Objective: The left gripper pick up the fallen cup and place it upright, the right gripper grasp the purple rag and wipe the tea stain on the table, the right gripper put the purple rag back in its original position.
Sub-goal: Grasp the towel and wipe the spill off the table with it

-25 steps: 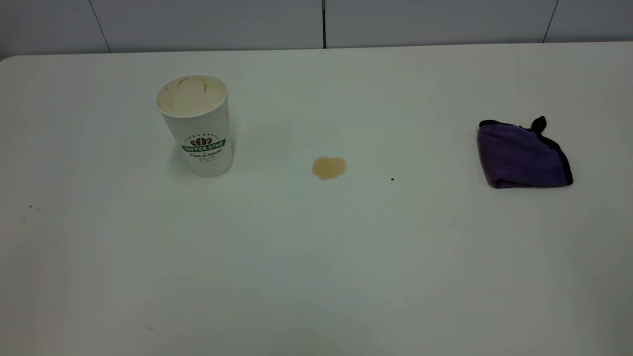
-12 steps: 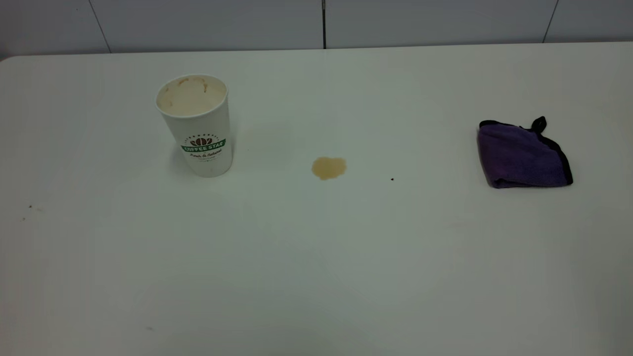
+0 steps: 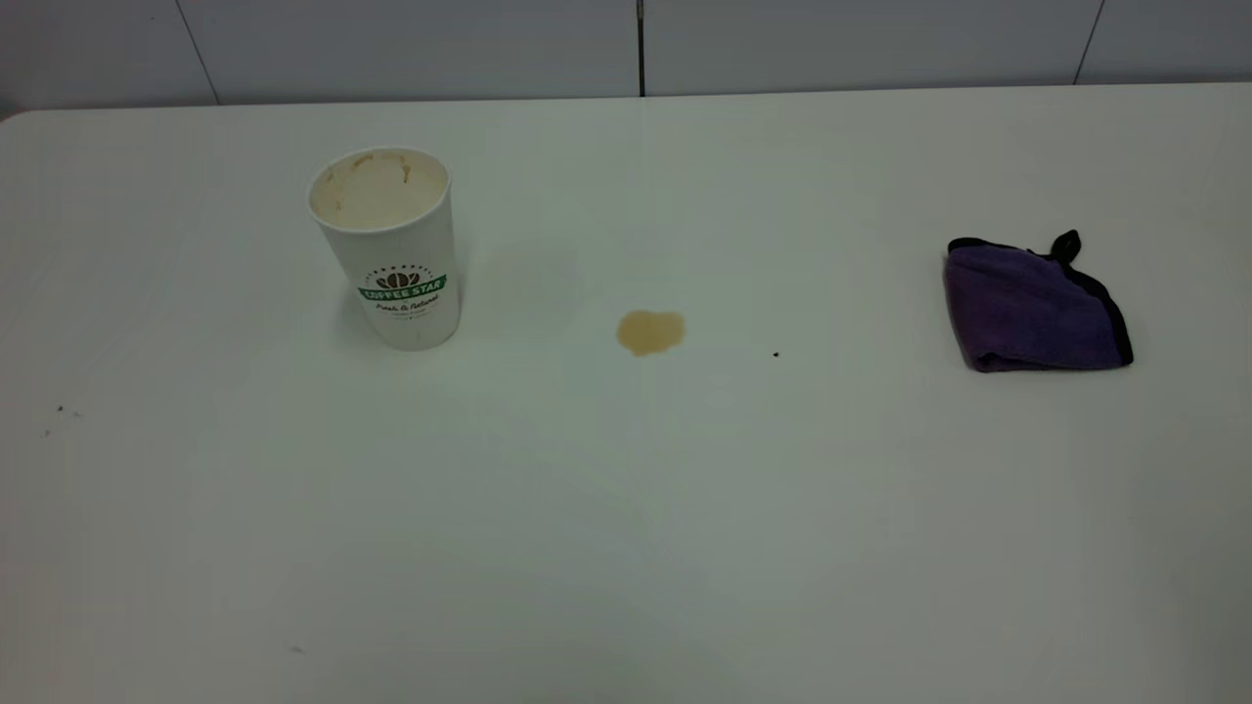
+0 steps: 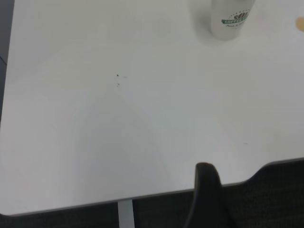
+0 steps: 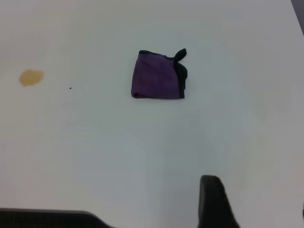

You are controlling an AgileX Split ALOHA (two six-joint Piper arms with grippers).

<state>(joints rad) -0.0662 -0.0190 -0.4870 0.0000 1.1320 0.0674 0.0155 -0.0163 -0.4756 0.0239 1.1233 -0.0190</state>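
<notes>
The cup (image 3: pixel 391 249) stands upright on the table (image 3: pixel 626 508) at the left, its mouth up; it also shows in the left wrist view (image 4: pixel 230 20). The tea stain (image 3: pixel 650 332) lies at mid table, to the right of the cup, and shows in the right wrist view (image 5: pixel 31 77). The purple rag (image 3: pixel 1032 308) lies folded at the right, also in the right wrist view (image 5: pixel 158 76). Neither gripper shows in the exterior view. The left gripper (image 4: pixel 256 190) hangs back at the table's near edge, open and empty. The right gripper (image 5: pixel 256 199) is open and empty, well short of the rag.
A tiny dark speck (image 3: pixel 776 354) lies between the stain and the rag, and a few specks (image 3: pixel 59 411) lie at the far left. The table's back edge meets a grey panelled wall (image 3: pixel 626 44).
</notes>
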